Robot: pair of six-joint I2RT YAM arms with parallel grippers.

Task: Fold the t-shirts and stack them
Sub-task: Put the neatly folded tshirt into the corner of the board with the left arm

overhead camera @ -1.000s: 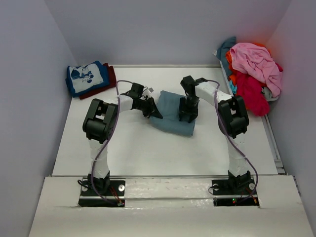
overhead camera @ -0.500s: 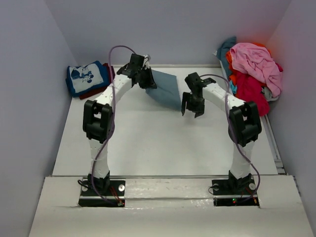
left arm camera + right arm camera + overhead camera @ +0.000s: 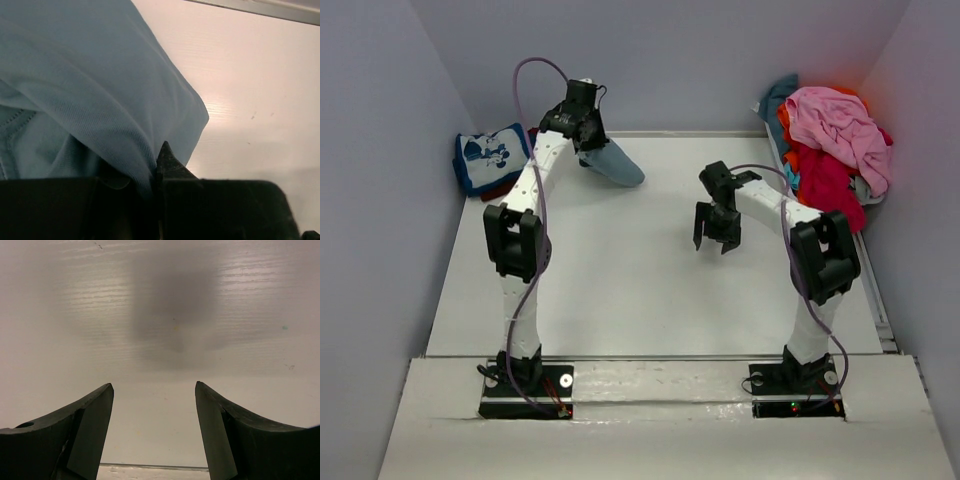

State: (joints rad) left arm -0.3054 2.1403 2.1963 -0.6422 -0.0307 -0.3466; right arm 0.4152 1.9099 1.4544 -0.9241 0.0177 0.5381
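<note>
While pinched in closed jaws of left gripper (image 3: 159, 161), slate-blue t-shirt (image 3: 95, 85); right gripper (image 3: 154, 390) spread wide, empty.

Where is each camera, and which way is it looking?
Top external: above and behind the arms, looking down on the table; both arms show.
Left wrist: on the left gripper, facing the slate-blue t-shirt it pinches.
Right wrist: on the open right gripper, both fingers showing, facing the table.
Shared: top and left wrist both see the slate-blue t-shirt.
</note>
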